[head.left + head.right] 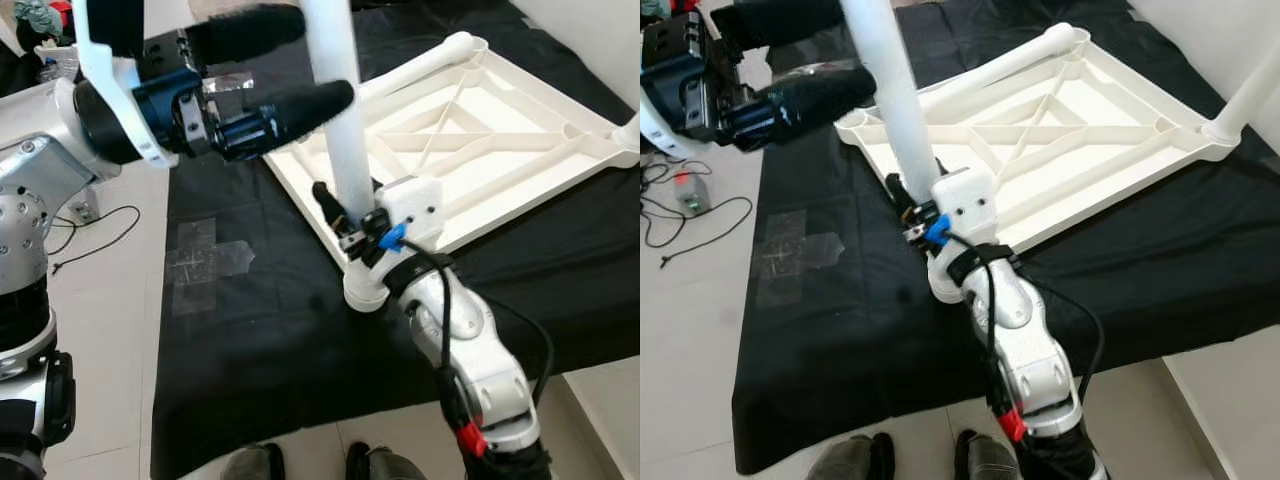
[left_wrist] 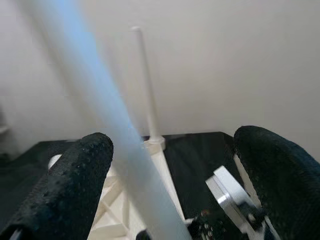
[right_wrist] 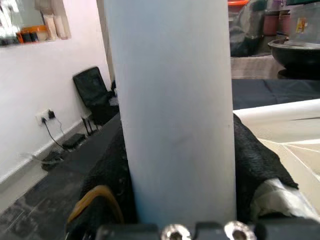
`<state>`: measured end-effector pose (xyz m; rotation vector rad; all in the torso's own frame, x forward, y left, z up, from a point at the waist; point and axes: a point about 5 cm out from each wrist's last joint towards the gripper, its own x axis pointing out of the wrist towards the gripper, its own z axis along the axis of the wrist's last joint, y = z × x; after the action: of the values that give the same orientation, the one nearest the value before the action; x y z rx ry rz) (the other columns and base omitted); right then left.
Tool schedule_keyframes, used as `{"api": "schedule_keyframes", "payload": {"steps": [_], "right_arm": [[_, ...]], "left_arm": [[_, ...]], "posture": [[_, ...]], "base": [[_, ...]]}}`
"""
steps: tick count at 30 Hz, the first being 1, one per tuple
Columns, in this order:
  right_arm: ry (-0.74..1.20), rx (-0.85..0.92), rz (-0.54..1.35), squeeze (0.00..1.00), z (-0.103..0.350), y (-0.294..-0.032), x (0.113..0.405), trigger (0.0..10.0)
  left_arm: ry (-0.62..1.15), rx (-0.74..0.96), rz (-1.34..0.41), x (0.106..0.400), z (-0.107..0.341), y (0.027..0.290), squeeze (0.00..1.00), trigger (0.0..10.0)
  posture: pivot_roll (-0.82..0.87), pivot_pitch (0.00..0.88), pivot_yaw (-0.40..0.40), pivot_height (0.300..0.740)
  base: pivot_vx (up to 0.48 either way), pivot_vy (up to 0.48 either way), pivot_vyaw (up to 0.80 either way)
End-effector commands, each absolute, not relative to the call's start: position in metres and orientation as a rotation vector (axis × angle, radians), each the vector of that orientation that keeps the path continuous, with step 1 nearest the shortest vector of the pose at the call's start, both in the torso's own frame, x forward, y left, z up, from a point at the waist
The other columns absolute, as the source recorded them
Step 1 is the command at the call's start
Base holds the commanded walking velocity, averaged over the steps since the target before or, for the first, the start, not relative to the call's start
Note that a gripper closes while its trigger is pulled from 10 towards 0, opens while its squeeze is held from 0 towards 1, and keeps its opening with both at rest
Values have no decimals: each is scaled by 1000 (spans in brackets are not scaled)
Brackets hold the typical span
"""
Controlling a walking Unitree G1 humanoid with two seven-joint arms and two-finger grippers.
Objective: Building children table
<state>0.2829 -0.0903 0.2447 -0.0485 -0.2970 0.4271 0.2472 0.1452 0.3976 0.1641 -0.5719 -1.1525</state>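
Lying upside down on a black cloth (image 1: 250, 340), white tabletop (image 1: 480, 150), right gripper (image 1: 345, 225) clenched on upright leg (image 1: 340, 110) at near corner socket, left gripper (image 1: 270, 70) released, fingers (image 2: 75, 185) straddling leg higher up, second leg (image 1: 1250, 90) standing at right corner.

Head cams look down, wrist cams close on table leg (image 3: 175, 115)
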Motion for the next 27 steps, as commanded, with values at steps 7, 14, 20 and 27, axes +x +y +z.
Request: {"api": "schedule_keyframes", "payload": {"steps": [7, 14, 20, 27], "right_arm": [[-320, 149, 504, 0, 248, -116, 288, 0], [-392, 226, 549, 0, 259, -126, 291, 0], [-450, 254, 658, 0, 271, -126, 291, 0], [-482, 244, 725, 0, 277, -128, 290, 0]], "left_arm": [[-608, 8, -1028, 241, 396, 168, 929, 10000], [-579, -69, -966, 237, 381, 178, 263, 10000], [-541, -88, -975, 233, 369, 176, 0, 10000], [-508, -91, -1002, 233, 361, 170, 0, 10000]], "posture": [[45, 217, 29, 740], [48, 213, 19, 740], [45, 200, 19, 740], [44, 191, 19, 740]], "base": [[0, 0, 0], [0, 0, 0], [0, 0, 0], [0, 0, 0]]}}
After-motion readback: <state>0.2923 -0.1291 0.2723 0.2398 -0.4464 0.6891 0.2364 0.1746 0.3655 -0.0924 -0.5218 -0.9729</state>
